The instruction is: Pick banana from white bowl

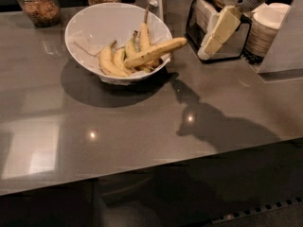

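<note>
The white bowl [90,22] stands on the grey counter at the upper left, lined with white paper. Several yellow bananas lie in it. The longest, nearly straight banana [156,52] with brown speckles lies across the others, its tip sticking out over the bowl's right rim. My gripper [210,44] hangs in the air to the right of the bowl, cream-coloured fingers pointing down and left, a short way from the banana's tip. It holds nothing.
A black wire napkin holder [213,32] stands right behind the gripper. A stack of small white dishes [267,30] is at the far right. Two glass jars [40,4] stand at the back left. The counter's front edge [151,169] runs across the lower part.
</note>
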Tool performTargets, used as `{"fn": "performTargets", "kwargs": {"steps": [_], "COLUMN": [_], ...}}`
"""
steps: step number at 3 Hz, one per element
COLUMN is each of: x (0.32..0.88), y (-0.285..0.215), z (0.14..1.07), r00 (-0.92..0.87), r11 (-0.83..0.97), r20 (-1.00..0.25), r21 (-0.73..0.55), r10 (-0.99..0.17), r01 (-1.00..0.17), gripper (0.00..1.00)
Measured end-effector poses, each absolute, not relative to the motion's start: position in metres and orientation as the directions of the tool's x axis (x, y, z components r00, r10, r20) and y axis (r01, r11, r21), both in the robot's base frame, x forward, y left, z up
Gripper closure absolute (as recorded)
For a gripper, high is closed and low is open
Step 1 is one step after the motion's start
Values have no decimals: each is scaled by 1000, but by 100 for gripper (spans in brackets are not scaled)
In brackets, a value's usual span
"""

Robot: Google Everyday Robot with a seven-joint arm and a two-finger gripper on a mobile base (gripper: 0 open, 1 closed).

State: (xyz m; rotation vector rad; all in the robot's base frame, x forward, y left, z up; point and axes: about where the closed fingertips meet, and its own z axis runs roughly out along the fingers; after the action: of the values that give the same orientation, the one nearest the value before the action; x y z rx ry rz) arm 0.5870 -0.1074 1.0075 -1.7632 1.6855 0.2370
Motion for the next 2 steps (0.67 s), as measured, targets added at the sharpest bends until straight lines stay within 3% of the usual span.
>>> {"fn": "performTargets", "kwargs": {"steps": [2], "x": [608], "y": [-64], "z": [994], "r00": [215], "r11": [-37], "r20": [-601], "r21": [-294], "r10": [-769], "r01": [-955], "gripper": [0]}}
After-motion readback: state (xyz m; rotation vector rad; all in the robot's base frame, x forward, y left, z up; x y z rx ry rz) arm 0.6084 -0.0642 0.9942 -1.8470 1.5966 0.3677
